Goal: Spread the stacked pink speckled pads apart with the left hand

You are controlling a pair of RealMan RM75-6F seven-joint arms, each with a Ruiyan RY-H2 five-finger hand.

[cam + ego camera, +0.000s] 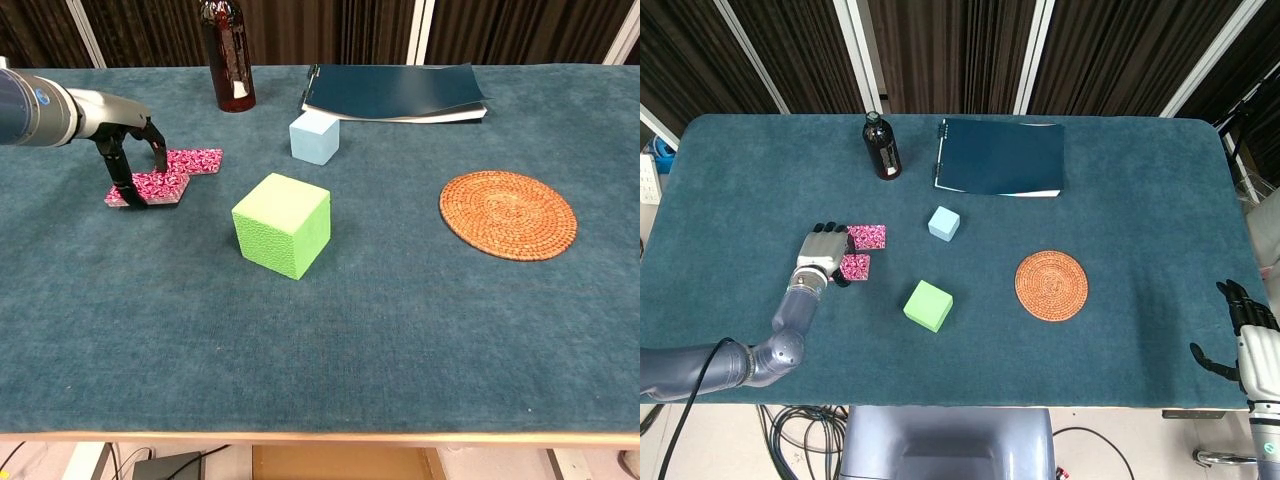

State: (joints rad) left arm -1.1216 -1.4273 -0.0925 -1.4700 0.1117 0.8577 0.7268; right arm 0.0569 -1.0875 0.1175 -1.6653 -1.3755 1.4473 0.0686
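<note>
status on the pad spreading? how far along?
Partly done: the two pink speckled pads are offset, not squarely stacked, with a narrow gap between them. In hand: the left robot hand rests fingers on the nearer pad. Left: pull it farther from the far pad.

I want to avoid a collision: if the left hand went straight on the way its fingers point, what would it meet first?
Past the pink speckled pads that the left hand touches, the line runs toward the far table edge, probably left of the brown bottle. It looks free, though depth is unclear.

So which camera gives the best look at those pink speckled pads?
The head view: from above, the pink speckled pads show as two offset squares beside the left hand. The chest view shows them low, flattened, partly behind fingers.
</note>
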